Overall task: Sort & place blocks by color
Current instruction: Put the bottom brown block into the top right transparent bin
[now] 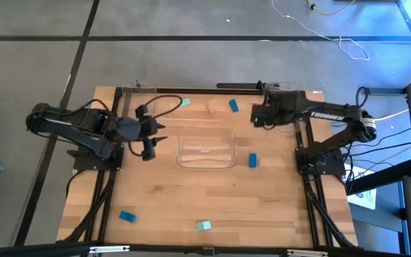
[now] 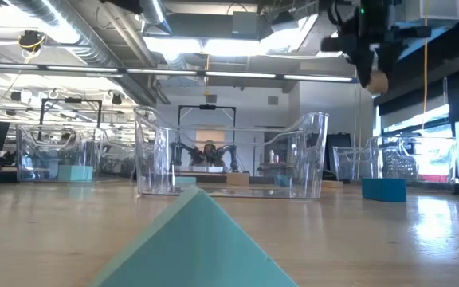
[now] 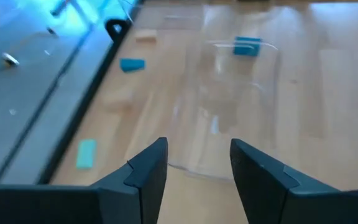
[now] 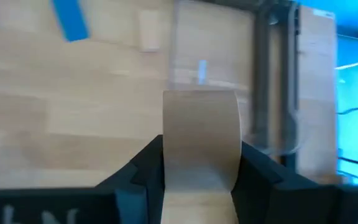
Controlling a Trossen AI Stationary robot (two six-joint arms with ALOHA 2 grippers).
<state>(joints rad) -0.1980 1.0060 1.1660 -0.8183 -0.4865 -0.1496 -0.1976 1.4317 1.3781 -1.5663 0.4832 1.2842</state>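
Note:
My right gripper point(image 1: 255, 114) hangs high over the table's far right part, shut on a light tan block point(image 4: 201, 134); the low view shows that block point(image 2: 378, 81) well above the table. My left gripper point(image 1: 153, 139) is open at the left of the central clear tray point(image 1: 205, 150), its fingers point(image 3: 148, 171) holding nothing. Lying flat on the table are a mint block point(image 1: 185, 102), a tan block point(image 1: 211, 107) and a blue block point(image 1: 233, 106) near the far edge, a blue block point(image 1: 252, 160) right of the tray, and a blue block point(image 1: 126, 216) and a mint block point(image 1: 203, 225) near the front. My right gripper pinches the tan block between its two fingers point(image 4: 145, 165), one on each of the block's long side faces point(image 4: 169, 143). The block's free end sticks out past the fingertips. In the low view it is lifted clear of the table, below the gripper.
The clear tray point(image 2: 229, 155) stands in the table's middle. More clear trays stand along the far edge, one at the left point(image 1: 152, 103) and one by the right arm point(image 4: 229, 62). A mint block lies between the tray and the front edge.

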